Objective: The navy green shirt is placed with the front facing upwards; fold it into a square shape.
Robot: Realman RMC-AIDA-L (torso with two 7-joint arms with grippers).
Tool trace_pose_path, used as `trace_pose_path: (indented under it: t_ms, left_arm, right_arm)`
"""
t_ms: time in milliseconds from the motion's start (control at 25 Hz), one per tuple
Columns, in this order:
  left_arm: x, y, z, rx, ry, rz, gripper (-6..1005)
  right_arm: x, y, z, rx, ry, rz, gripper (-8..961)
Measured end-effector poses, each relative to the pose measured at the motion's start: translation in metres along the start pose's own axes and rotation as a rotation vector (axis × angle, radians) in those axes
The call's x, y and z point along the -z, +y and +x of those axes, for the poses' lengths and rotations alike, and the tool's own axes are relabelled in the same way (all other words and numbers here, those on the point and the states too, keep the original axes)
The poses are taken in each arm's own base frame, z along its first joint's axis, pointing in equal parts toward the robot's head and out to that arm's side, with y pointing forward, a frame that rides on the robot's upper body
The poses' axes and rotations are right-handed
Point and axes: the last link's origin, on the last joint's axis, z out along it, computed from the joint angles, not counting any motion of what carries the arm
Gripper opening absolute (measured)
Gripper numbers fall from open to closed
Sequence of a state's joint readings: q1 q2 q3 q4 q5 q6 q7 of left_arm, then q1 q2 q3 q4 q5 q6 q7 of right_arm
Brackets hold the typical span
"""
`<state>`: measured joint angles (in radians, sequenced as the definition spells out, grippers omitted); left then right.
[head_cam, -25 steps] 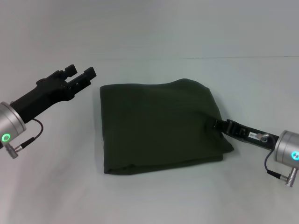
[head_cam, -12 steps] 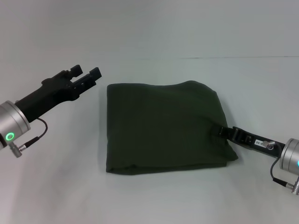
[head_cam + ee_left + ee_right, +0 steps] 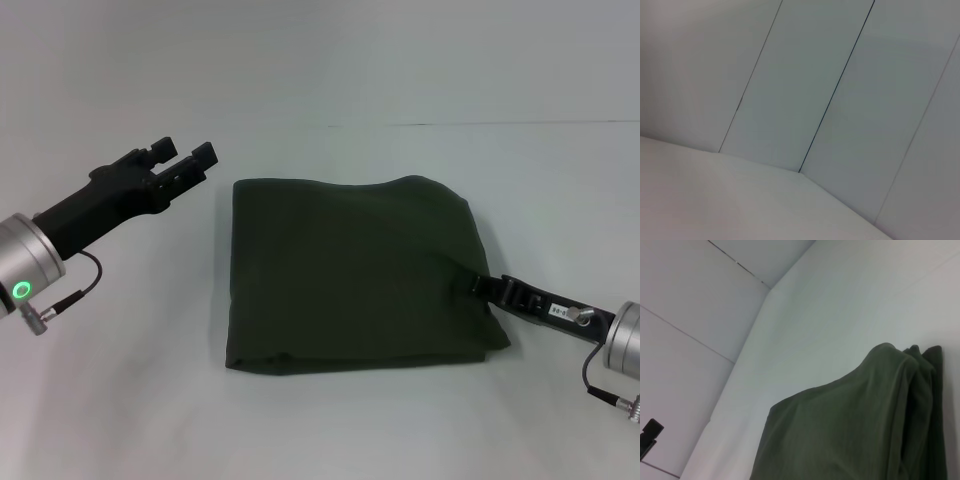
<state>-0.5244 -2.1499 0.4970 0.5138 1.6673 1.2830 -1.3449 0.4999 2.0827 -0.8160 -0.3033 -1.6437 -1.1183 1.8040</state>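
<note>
Right gripper (image 3: 470, 282): nearest me, it was low on the table (image 3: 330, 430), its tip tucked into the shirt's right edge. I took it as clamped on that edge, though cloth hid the tips themselves.
Shirt (image 3: 350, 275): it lay mid-table, already folded into a rough square, plain side up, no lettering showing. My right wrist view caught the layers bunched and lifted where I held them (image 3: 890, 390).
Left gripper (image 3: 180, 160): farther back, it hung above the table just beyond the shirt's far left corner, fingers (image 3: 203, 152) apart, holding nothing. Its wrist camera saw only wall panels and white table top.
Wall (image 3: 840, 75): pale panels behind the table.
Risk: I judged the square fragile. If I drew the right arm away while clamped, it would drag the whole stack and skew the far right corner, which already bulged.
Risk two: letting go from a lifted edge could let the top layers slump open.
</note>
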Motion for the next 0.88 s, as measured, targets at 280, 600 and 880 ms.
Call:
trace_pose_path:
  t_ms: [280, 600, 880]
  left_arm:
    - [-0.002, 0.0, 0.001, -0.002, 0.0, 0.001, 753]
    - [-0.004, 0.0, 0.002, -0.005, 0.0, -0.001, 753]
    - [-0.005, 0.001, 0.003, -0.006, 0.0, -0.002, 753]
  right_arm:
    - [0.002, -0.001, 0.001, -0.005, -0.004, 0.003, 93]
    - [0.003, -0.002, 0.001, -0.005, -0.008, 0.004, 119]
    - [0.015, -0.007, -0.006, 0.007, -0.064, 0.006, 142]
